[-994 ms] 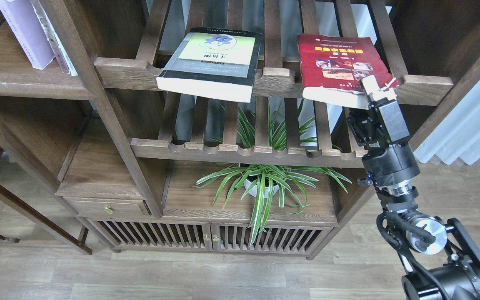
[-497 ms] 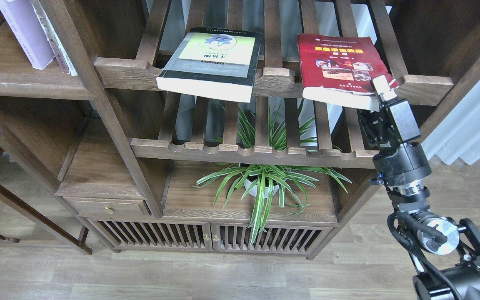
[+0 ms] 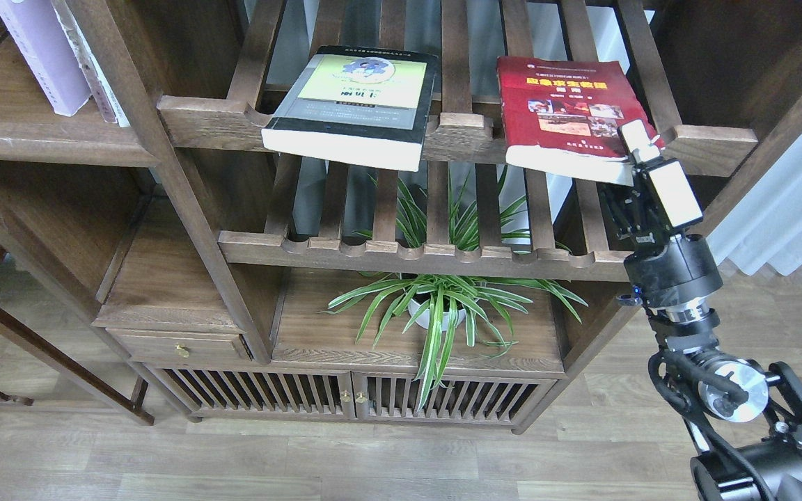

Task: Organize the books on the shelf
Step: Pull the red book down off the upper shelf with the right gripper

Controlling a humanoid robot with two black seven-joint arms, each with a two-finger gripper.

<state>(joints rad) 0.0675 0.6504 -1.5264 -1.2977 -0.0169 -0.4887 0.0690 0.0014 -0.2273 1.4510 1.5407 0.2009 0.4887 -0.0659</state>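
red book [image 3: 560, 104] flat on slatted rack [image 3: 457, 129], right end effector [image 3: 636, 142] at its near-right corner, black-edged book [image 3: 356, 101] alongside, spider plant [image 3: 439, 299] below

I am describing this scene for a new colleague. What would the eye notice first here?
Two thick books lie flat on the upper slatted rack, overhanging its front rail: the black-edged book at centre and the red book to its right. The right gripper reaches up to the red book's near right corner. Below, a green spider plant spreads in the lower compartment.
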